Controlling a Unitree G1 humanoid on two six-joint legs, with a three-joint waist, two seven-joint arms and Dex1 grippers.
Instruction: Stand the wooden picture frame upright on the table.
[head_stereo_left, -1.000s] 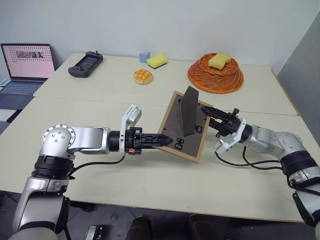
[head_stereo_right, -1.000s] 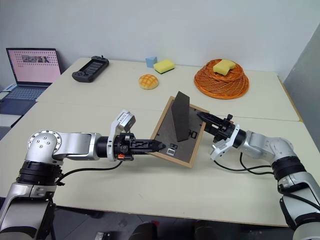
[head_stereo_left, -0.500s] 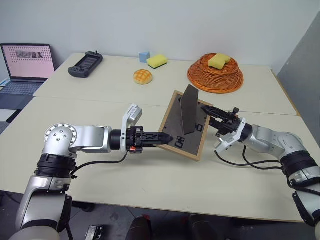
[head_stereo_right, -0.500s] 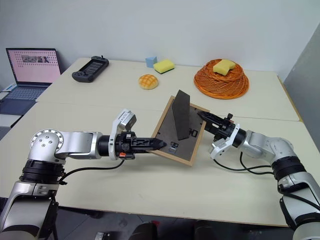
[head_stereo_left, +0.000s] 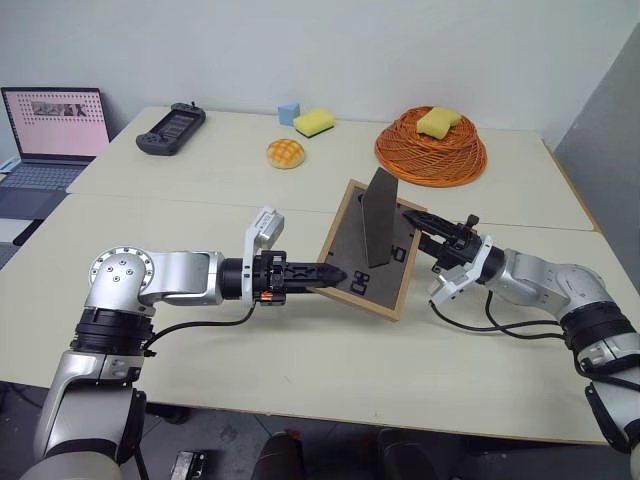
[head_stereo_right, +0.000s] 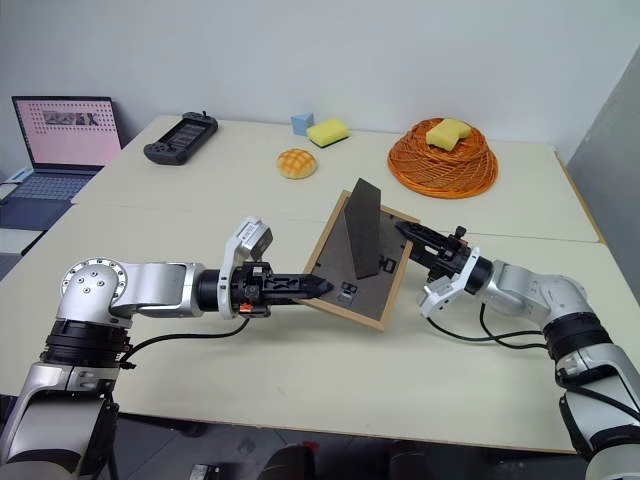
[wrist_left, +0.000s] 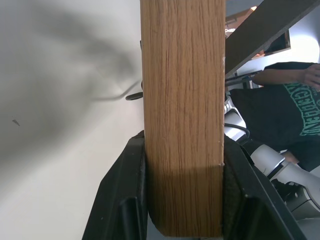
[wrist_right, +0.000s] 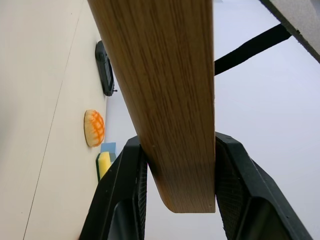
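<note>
Holding the small light-wood picture frame (head_stereo_left: 368, 250) mid-picture, stand unfolded, left gripper (head_stereo_left: 335, 274) and right gripper (head_stereo_left: 415, 222) clamped on opposite edges; setting upright on cream table (head_stereo_left: 300, 350) remains.

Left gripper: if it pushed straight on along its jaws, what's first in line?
The wooden picture frame itself: the left gripper is already clamped on its wood edge. Past the frame, the line probably meets the right gripper on the opposite edge; depth unclear.
</note>
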